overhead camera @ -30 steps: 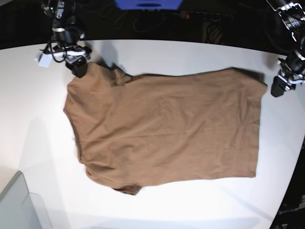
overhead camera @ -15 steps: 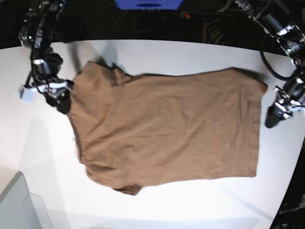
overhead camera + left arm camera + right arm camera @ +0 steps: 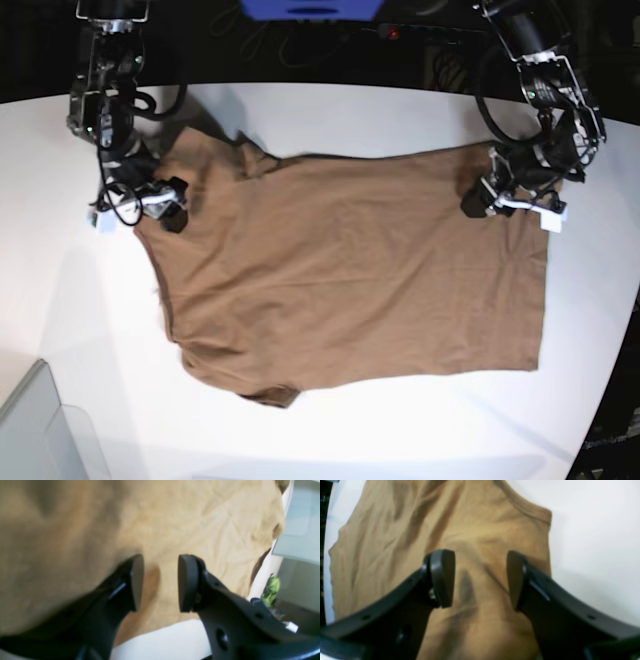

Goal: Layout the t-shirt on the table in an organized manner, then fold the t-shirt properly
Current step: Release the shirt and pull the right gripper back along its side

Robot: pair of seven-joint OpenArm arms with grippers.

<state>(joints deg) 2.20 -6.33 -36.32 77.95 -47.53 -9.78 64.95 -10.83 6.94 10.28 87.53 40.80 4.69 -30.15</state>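
The tan-brown t-shirt (image 3: 350, 280) lies spread flat on the white table (image 3: 350, 110), with one sleeve bunched at the front (image 3: 268, 395). My left gripper (image 3: 478, 203) hovers over the shirt's far right corner. In the left wrist view it (image 3: 160, 582) is open, with only the shirt (image 3: 200, 517) beneath its fingers. My right gripper (image 3: 172, 212) hangs over the shirt's far left part near the sleeve. In the right wrist view it (image 3: 480, 577) stands wide open above the wrinkled shirt (image 3: 470, 517), gripping nothing.
A grey translucent bin (image 3: 40, 430) sits at the front left corner of the table and shows again in the left wrist view as the bin (image 3: 297, 517). Bare table (image 3: 595, 530) lies beside the shirt. The table's curved edge runs along the right (image 3: 615, 330).
Both arms have swung inward from beside the shirt to above it, the left onto its far right corner, the right onto its far left part. The shirt has not shifted.
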